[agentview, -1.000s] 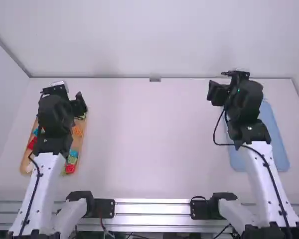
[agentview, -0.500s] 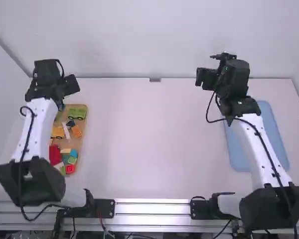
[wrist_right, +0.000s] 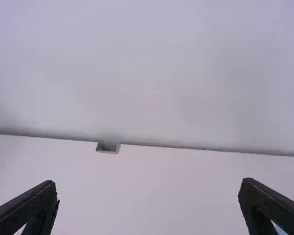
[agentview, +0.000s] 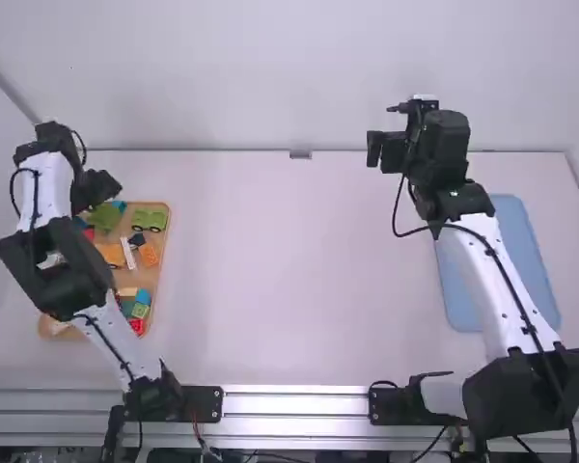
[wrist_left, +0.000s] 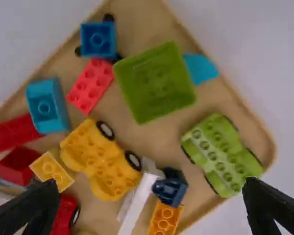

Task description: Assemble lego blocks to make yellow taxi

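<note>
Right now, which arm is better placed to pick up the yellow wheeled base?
Left, likely: its open fingers are near the tray holding that yellow base, while the right gripper is across the table.

The high view looks forward and down from above and behind the left arm point(agentview: 104, 333) and right arm point(agentview: 497, 289), far enough off to cover most of the table point(agentview: 270, 270). The left wrist view faces steeply down, close over the tray point(wrist_left: 157, 142), which the high view shares. The right wrist view faces the wall point(wrist_right: 147, 63) across the table's far edge, sharing the small grey fitting point(wrist_right: 108, 147) there with the high view.
</note>
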Robot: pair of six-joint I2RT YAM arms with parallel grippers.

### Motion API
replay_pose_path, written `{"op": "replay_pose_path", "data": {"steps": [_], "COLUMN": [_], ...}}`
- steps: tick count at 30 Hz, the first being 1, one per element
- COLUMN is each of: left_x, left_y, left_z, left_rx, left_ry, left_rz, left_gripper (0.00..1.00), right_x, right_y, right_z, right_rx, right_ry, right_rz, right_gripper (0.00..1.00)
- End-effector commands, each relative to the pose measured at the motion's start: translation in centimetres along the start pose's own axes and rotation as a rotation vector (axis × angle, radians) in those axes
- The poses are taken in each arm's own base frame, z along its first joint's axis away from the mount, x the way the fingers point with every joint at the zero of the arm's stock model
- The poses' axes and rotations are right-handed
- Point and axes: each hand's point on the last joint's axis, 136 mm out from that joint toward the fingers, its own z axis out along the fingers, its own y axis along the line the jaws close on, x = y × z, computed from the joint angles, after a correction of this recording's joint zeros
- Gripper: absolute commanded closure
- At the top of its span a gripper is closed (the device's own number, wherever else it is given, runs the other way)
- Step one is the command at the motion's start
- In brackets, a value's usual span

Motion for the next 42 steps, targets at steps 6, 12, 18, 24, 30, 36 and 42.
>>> {"op": "replay_pose_path", "data": {"steps": [6,12,18,24,30,36,42], "left_x": [1.7,2.1,3.3,4.7,5.6,6.5,7.0], "left_y": [0.5,1.2,3.8,4.2,4.3,4.6,4.7], "left_z": [1.2,2.7,4.3,6.7,8.3,9.4,10.6], "left_rx": [0.095,0.077,-0.079,-0.092,-0.088,-0.098,-0.093], "left_ry": [0.159,0.169,0.166,0.182,0.184,0.189,0.179], "left_rz": [-0.14,-0.161,-0.353,-0.381,-0.388,-0.414,-0.432], "left_gripper": [0.01,0.01,0.01,0.01,0.02,0.05,0.11], "right_x": [-1.4,-0.9,-0.5,-0.3,0.0,-0.1,-0.1], "right_y": [-0.8,-0.8,-0.7,-1.3,-1.4,-1.3,-1.0], "right_z": [-0.3,0.0,0.2,0.4,0.6,0.9,0.9], "right_rx": [0.018,0.017,0.013,0.025,0.026,0.023,0.017], "right_ry": [-0.026,-0.026,-0.027,-0.03,-0.037,-0.06,-0.061], "right_rz": [0.002,0.001,0.0,0.005,0.006,0.003,0.0], "right_gripper": [0.02,0.02,0.02,0.02,0.02,0.02,0.02]}}
